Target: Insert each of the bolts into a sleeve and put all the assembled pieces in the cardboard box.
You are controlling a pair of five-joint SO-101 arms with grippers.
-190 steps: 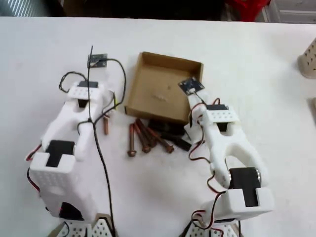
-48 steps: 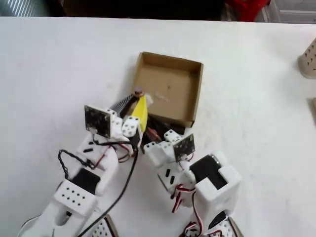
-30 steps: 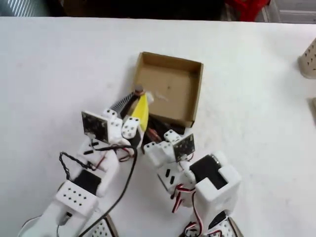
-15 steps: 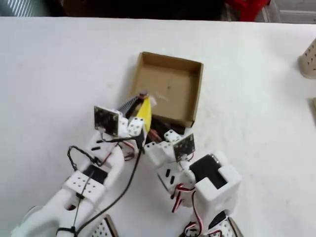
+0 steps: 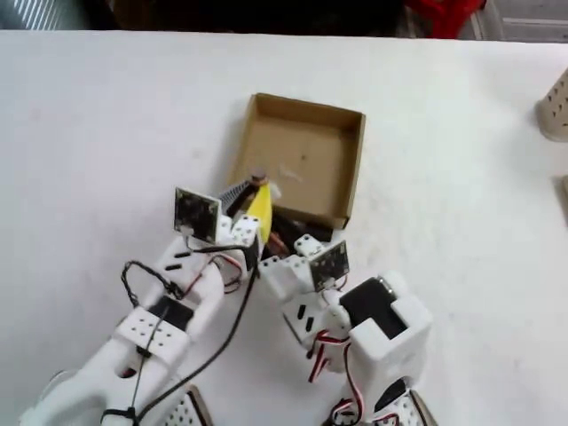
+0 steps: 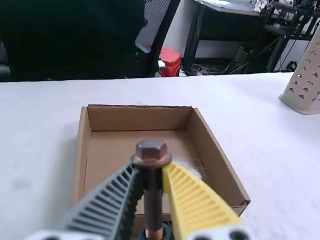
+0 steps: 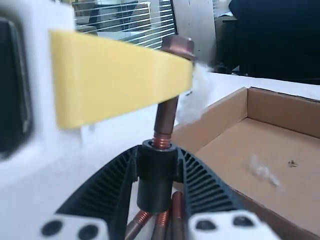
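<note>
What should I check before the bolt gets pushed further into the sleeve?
1. Grip of left hand on bolt: ok.
2. Grip of right hand on sleeve: ok.
3. Tip of bolt inside sleeve mouth: ok.
4. Full seating: not ok, much of the shaft stands above the sleeve.
5. Room in cardboard box: ok, just some fluff inside.
6. Clearance from spare bolts under the sleeve: cannot tell.
</note>
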